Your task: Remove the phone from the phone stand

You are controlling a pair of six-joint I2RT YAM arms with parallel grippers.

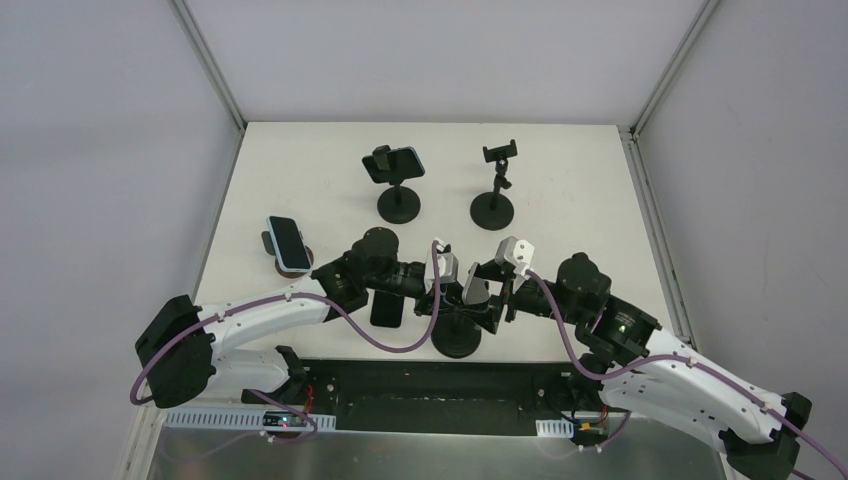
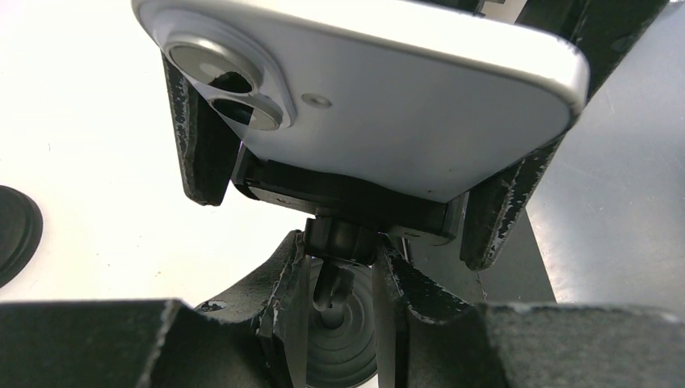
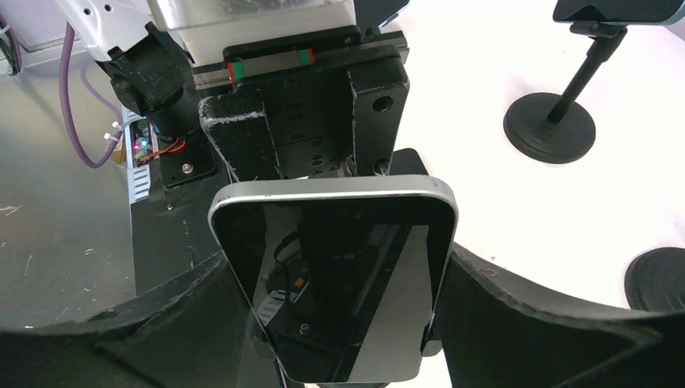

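— Left wrist view first: where is the phone [image 2: 404, 89]?
— It is sitting in the phone stand [image 2: 347, 198]. Its pale back faces this camera, with the two lenses at the upper left. The stand's black clamp shows along the phone's lower edge.
— And the left gripper [image 2: 339, 279]?
— It is up near the phone, with its jaws closed on the stand's thin neck just under the ball joint [image 2: 339, 236]. There is one finger on each side, and both touch the neck. The stand's round base [image 2: 339, 347] shows between them, further down.
— What about the right gripper [image 3: 335, 267]?
— The right wrist view has the phone's dark screen facing the camera, set between the two fingers [image 3: 501, 307]. They lie against its long edges. So the jaws stand wide but are clamped on the phone, as far as I can see.
— Does the top external view agree?
— Yes. The two arms meet over that stand at the near edge of the table [image 1: 330, 150], each coming in from its own side. The phone shows there only as a silvery sliver between the two grippers.
— Anything else on the table?
— On the far side there is a second stand [image 1: 400, 205] holding a blue-edged phone [image 1: 400, 162]. Just to its right is an empty stand [image 1: 497, 190]. Near the left edge a third phone [image 1: 288, 243] leans on a low round base, well apart from the arms' work.
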